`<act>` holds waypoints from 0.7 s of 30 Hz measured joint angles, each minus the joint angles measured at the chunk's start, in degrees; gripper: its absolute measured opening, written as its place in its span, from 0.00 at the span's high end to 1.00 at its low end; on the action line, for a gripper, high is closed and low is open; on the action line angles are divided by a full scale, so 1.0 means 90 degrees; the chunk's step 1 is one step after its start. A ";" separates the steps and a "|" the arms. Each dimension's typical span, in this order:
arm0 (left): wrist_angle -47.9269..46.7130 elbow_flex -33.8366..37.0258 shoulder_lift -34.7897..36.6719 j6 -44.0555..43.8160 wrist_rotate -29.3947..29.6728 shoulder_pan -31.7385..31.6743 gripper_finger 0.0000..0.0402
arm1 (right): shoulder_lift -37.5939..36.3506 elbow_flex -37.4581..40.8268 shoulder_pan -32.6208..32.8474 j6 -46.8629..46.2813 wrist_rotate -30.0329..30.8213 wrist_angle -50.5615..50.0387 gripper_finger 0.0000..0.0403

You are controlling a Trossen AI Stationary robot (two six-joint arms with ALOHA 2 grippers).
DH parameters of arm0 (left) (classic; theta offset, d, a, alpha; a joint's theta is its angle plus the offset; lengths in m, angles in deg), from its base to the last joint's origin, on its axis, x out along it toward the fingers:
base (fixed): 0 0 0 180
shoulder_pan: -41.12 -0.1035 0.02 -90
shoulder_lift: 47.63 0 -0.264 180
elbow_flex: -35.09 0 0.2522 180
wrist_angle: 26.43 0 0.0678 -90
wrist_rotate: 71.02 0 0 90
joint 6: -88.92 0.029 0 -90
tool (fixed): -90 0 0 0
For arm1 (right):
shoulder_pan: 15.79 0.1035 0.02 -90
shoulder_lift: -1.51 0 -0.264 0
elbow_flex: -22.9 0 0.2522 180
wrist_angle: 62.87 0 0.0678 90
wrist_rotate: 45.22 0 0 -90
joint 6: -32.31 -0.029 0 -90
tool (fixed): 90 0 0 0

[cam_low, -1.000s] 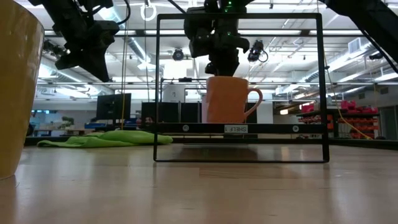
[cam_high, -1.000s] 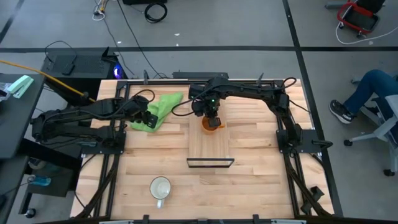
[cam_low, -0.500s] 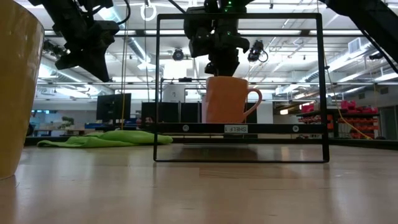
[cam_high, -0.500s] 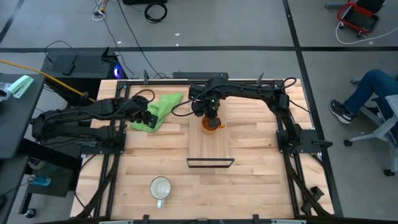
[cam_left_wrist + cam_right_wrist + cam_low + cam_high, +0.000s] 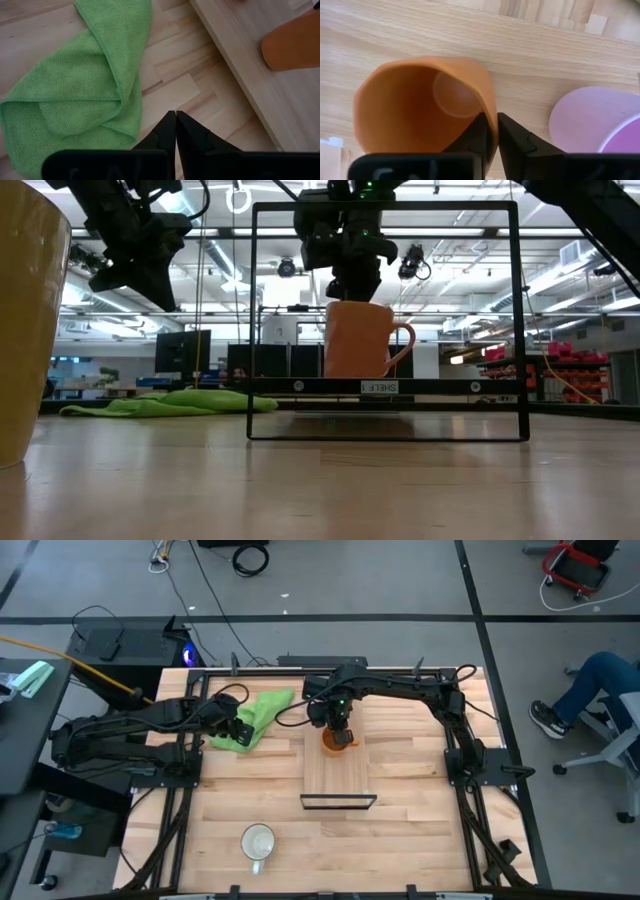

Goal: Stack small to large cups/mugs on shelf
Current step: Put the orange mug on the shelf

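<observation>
The orange mug [image 5: 335, 739] is at the far end of the light-wood shelf plank [image 5: 338, 780], with its handle [image 5: 403, 345] toward the table's right. My right gripper [image 5: 338, 723] is above it and shut on its rim. The light purple mug [image 5: 600, 125] stands on the plank close beside the orange one. It is hidden in the high and low views. The mustard-yellow mug [image 5: 258, 842] stands on its base on the tabletop near the front edge and looms at the low view's left [image 5: 25, 330]. My left gripper [image 5: 175, 122] is shut and empty, above the table beside a green cloth [image 5: 252, 717]. My right gripper pinches the orange mug's rim wall [image 5: 491, 112], with one finger inside the mug and one outside. The fingers come from above, pointing down. The mug leans slightly, its top toward the table's right. Its base [image 5: 358, 374] is at the plank's surface, and I cannot tell whether it touches.
The shelf's thin black frame [image 5: 385, 320] stands upright at the plank's near end. The green cloth [image 5: 85, 85] lies crumpled on the slatted tabletop, left of the shelf. A seated person's leg [image 5: 585, 690] shows beyond the table's right side.
My right gripper has moved slightly toward the table's left with the orange mug. The mug has tipped from upright to a slight lean.
</observation>
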 joint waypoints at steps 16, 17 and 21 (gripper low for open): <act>0.0000 0.0000 0.0000 -0.0002 0.0000 -0.0002 0.94 | -0.0001 0.0000 0.0000 -0.0026 -0.0002 0.0036 0.88; 0.0000 0.0000 0.0000 -0.0002 0.0000 -0.0001 0.94 | -0.0001 0.0000 0.0000 -0.0026 0.0002 0.0050 0.88; 0.0000 0.0000 0.0000 -0.0007 0.0000 -0.0002 0.93 | -0.0001 0.0000 -0.0003 -0.0031 0.0019 0.0104 0.88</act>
